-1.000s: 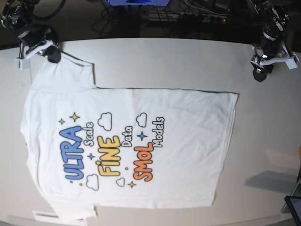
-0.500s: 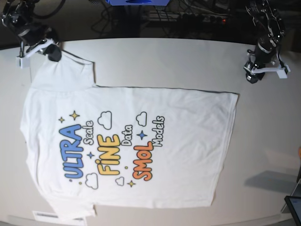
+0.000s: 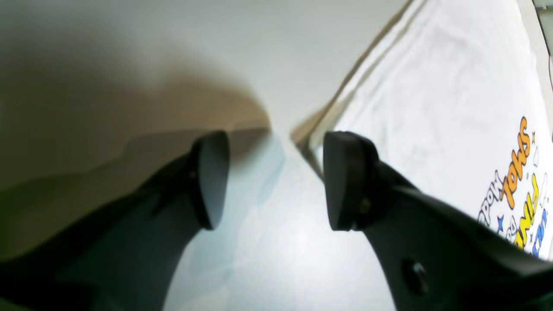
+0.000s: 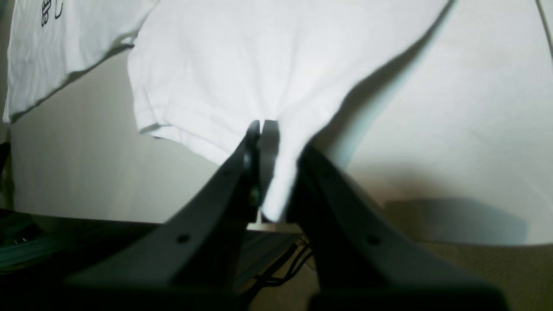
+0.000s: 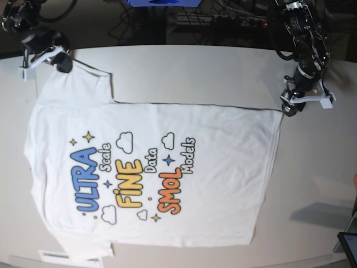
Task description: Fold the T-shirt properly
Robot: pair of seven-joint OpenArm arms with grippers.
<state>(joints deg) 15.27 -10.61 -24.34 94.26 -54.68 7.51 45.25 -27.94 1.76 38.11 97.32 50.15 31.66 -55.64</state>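
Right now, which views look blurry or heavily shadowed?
Left wrist view: left hand blurred close up, big brown shadow on the table. Right wrist view: right hand dark and soft, T-shirt glaring white. Base view: sharp, evenly lit.

White table (image 5: 195,72) fills most of the base view, rounded far edge against a dark background. Beyond the far edge, a blue box (image 5: 162,2) at top centre, partly cropped. Right of the box, tangled dark cables (image 5: 223,22) with a small red light (image 5: 265,24) among them. Near edge of table, left side: a small white label (image 5: 56,255) with fine print, unreadable. Off the table's near right corner, a dark tablet-like screen (image 5: 350,244), cut off by the frame. Grey shadow patch (image 5: 323,215) on the tabletop near that screen.
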